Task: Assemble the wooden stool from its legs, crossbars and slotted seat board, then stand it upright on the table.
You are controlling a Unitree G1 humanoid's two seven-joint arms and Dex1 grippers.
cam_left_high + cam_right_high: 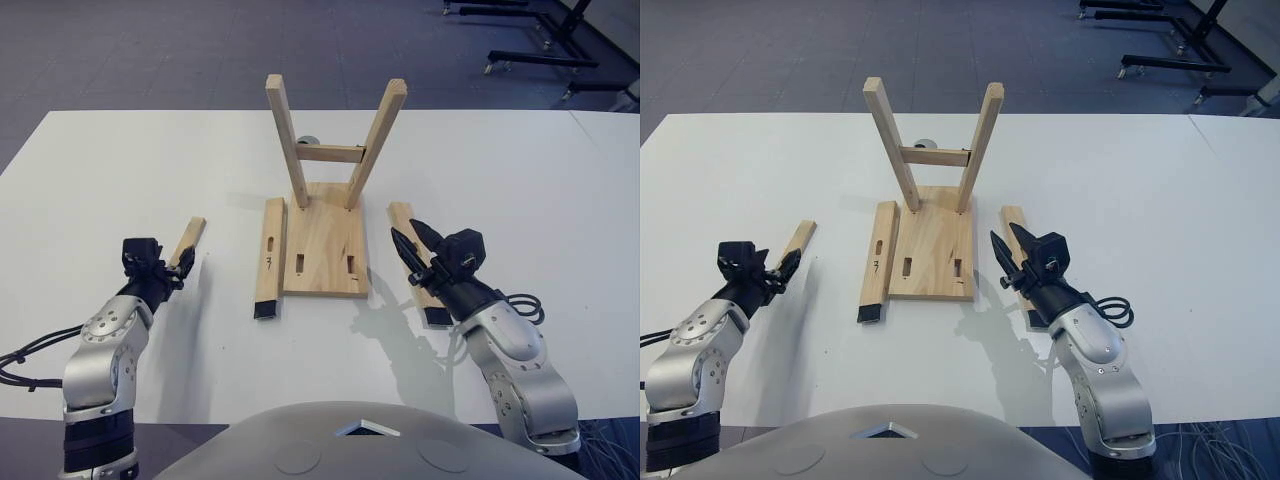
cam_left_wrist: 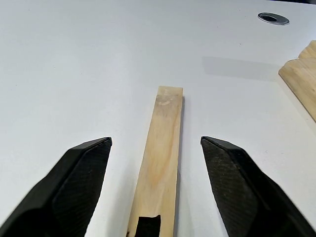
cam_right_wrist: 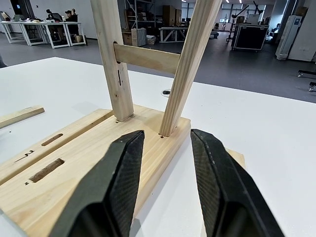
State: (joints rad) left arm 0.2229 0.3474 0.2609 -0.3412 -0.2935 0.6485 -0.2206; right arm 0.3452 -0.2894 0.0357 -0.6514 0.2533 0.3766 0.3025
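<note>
left end effector (image 2: 156,139) wide, straddling crossbar (image 1: 192,238); we'd centre it, then close mid-length. right end effector (image 1: 408,237) open too, over leg (image 1: 402,214).

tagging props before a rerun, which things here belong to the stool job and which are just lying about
Job: seat board; two upright legs slotted in it; joining crossbar; left loose leg; right loose leg; loose crossbar by left pincer.
Lying about: table grommet; wheeled frames on the floor.
</note>
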